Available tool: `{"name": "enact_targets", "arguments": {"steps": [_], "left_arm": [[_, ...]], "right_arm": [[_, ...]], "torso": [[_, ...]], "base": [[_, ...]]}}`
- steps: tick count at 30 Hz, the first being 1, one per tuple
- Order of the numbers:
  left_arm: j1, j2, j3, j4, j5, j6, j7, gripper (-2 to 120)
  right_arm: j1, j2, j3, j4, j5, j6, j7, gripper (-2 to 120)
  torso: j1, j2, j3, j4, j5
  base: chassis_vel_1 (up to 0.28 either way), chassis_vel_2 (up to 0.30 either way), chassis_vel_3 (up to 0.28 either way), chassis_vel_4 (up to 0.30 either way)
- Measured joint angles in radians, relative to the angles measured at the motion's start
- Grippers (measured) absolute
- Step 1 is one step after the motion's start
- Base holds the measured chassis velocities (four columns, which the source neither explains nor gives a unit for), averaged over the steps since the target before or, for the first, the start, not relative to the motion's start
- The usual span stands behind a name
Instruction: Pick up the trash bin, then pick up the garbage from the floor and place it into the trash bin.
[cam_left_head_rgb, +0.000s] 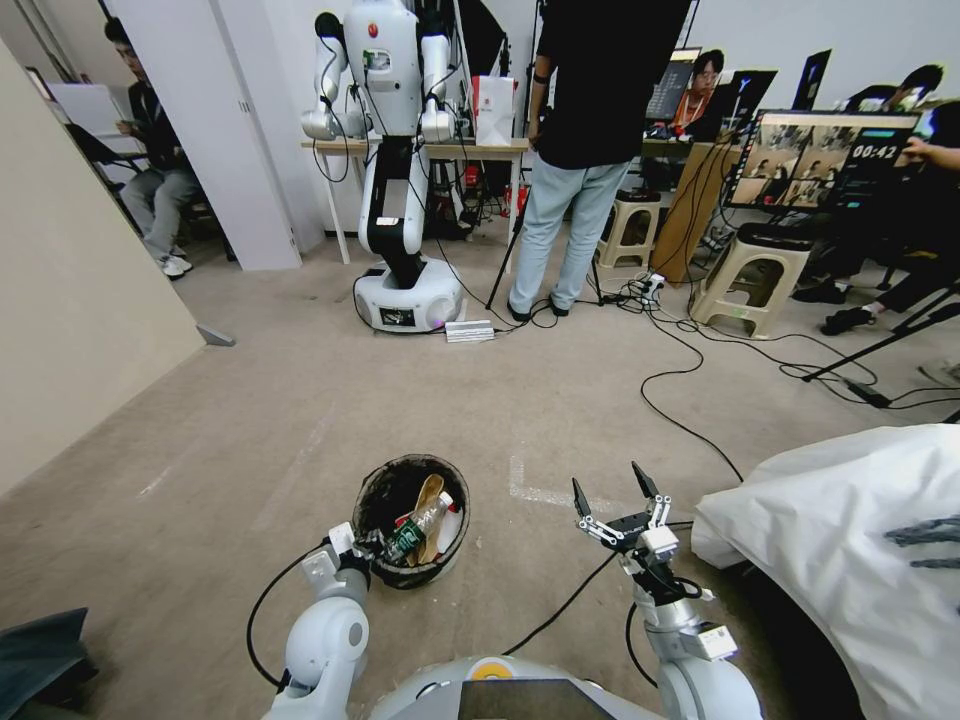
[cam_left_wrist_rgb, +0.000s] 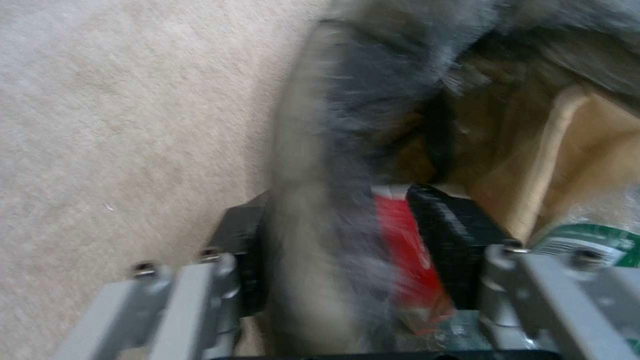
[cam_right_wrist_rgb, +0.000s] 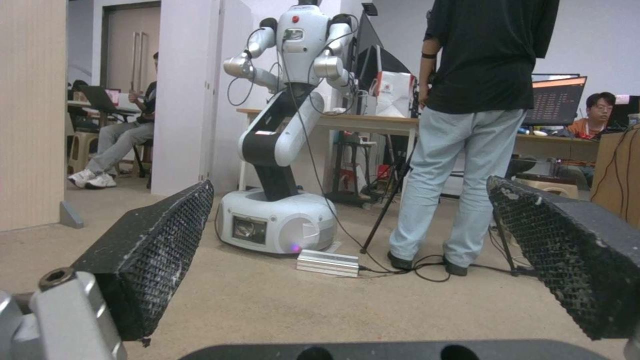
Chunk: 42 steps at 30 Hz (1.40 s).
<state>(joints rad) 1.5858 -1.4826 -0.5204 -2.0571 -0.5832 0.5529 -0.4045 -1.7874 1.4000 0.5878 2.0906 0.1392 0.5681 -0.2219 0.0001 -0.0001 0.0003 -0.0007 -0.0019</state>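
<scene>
The trash bin (cam_left_head_rgb: 372, 497), small and round with a black liner, is right in front of me in the head view. My left gripper (cam_left_head_rgb: 366, 548) is partly open at its near rim. In the left wrist view the bin's rim (cam_left_wrist_rgb: 313, 210) is between the black pads (cam_left_wrist_rgb: 453, 235). Garbage lies inside the bin: a green-labelled bottle (cam_left_head_rgb: 415, 525), a brown cardboard scrap (cam_left_head_rgb: 430, 492) and a red wrapper (cam_left_wrist_rgb: 407, 245). My right gripper (cam_left_head_rgb: 610, 483) hangs open to the right of the bin with nothing between its fingers (cam_right_wrist_rgb: 153, 250).
A large white bag (cam_left_head_rgb: 850, 540) lies on the carpet at the right. Black cables (cam_left_head_rgb: 690, 370) trail across the floor ahead. Farther off are another white robot (cam_left_head_rgb: 400, 200), a standing person (cam_left_head_rgb: 580, 150) and stools (cam_left_head_rgb: 750, 270). A beige wall panel (cam_left_head_rgb: 70, 300) runs along the left.
</scene>
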Motion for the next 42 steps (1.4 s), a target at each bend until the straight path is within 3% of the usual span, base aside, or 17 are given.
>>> {"name": "enact_targets", "arguments": {"steps": [9, 16, 25, 33, 35, 37, 39, 42], "left_arm": [[0.000, 0.002, 0.005, -0.021, 0.014, -0.006, 0.014, 97], [0.004, 0.008, 0.010, -0.065, 0.046, -0.040, 0.040, 99], [0.027, 0.015, 0.023, -0.157, 0.161, -0.118, 0.090, 99], [0.090, 0.025, 0.040, -0.244, 0.384, -0.250, 0.189, 100], [0.115, 0.024, 0.053, -0.264, 0.482, -0.300, 0.222, 100], [0.122, 0.023, 0.057, -0.268, 0.510, -0.315, 0.230, 100], [0.142, 0.018, 0.074, -0.267, 0.611, -0.380, 0.251, 100], [0.150, 0.017, 0.081, -0.264, 0.632, -0.398, 0.255, 100]], "right_arm": [[-0.005, 0.001, -0.002, -0.003, -0.008, 0.007, -0.005, 100], [-0.004, 0.002, -0.002, -0.003, -0.010, 0.008, -0.006, 100], [-0.004, 0.008, -0.008, -0.007, -0.018, 0.012, -0.009, 100], [-0.003, 0.015, -0.009, -0.007, -0.020, 0.014, -0.008, 100], [-0.004, 0.025, -0.013, -0.006, -0.032, 0.014, 0.012, 100], [-0.005, 0.028, -0.016, -0.004, -0.035, 0.012, 0.021, 100], [-0.016, 0.036, -0.030, 0.022, -0.037, -0.020, 0.075, 100], [-0.018, 0.040, -0.033, 0.029, -0.041, -0.030, 0.092, 100]], "torso": [[0.000, 0.000, 0.000, 0.0001, 0.0008], [0.000, 0.000, 0.000, 0.0005, 0.0016], [0.000, 0.000, 0.000, 0.0006, 0.0019], [0.000, 0.000, 0.000, 0.0007, 0.0019], [0.000, 0.000, 0.000, 0.0007, 0.0019], [0.000, 0.000, 0.000, 0.0007, 0.0020], [0.000, 0.000, 0.000, 0.0007, 0.0017], [0.000, 0.000, 0.000, 0.0005, 0.0018]], "base": [[0.000, 0.000, 0.000, 0.000], [0.000, 0.000, 0.000, 0.000], [0.000, 0.000, 0.000, 0.000], [0.000, 0.000, 0.000, 0.000], [0.000, 0.000, 0.000, 0.000], [0.000, 0.000, 0.000, 0.000], [0.000, 0.000, 0.000, 0.000], [0.000, 0.000, 0.000, 0.000]]}}
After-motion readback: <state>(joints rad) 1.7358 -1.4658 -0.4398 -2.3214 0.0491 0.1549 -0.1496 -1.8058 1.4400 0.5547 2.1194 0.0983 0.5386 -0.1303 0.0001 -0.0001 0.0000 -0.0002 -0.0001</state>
